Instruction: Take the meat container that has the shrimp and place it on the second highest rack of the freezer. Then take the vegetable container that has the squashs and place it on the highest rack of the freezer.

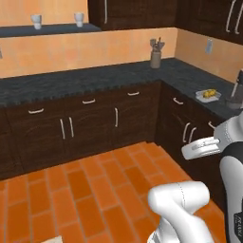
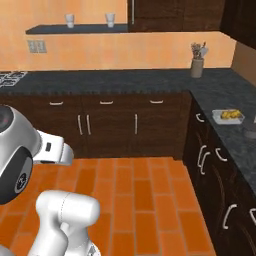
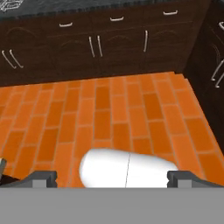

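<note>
The arm (image 1: pixel 182 204) sits folded low at the bottom right of the left base frame, its hand (image 3: pixel 111 177) aimed down at the orange tile floor (image 3: pixel 109 109). Fingertips (image 3: pixel 41 178) stand wide apart, released, nothing between them. At the right of both base frames, the squash container (image 1: pixel 208 95) rests on the dark counter (image 1: pixel 71 78), well apart from the hand. No readable writing anywhere.

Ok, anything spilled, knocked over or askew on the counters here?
Nothing stands out. The container of yellow food sits flat on the right counter, the utensil holder stands upright in the corner, and the two cups on the shelf are upright.
</note>
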